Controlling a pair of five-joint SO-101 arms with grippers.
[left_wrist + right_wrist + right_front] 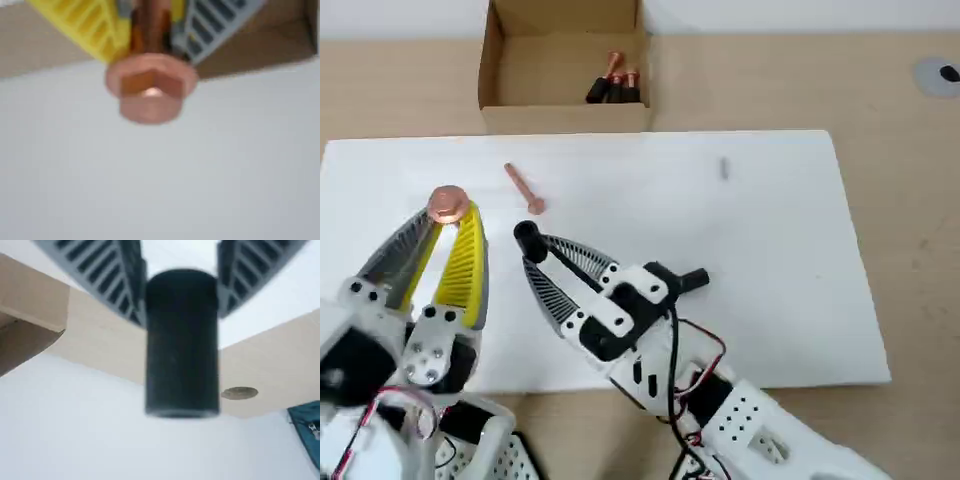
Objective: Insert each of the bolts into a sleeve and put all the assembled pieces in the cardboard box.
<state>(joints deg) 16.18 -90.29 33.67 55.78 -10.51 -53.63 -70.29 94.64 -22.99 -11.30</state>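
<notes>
My left gripper (447, 212), with one yellow and one grey finger, is shut on a copper bolt (448, 203) over the left of the white mat; the hex head (151, 92) points outward past the fingertips. My right gripper (532, 243) is shut on a black sleeve (527, 236), which stands out from the fingertips as a dark cylinder (182, 342). A second copper bolt (524, 188) lies loose on the mat between the two grippers and the cardboard box (565, 118). Inside the box lie several assembled black-and-copper pieces (615, 84).
The white mat (760, 260) covers most of the wooden table. A small grey mark (724, 168) sits on the mat toward the back right. A round grey disc (937, 74) is set in the table at the far right.
</notes>
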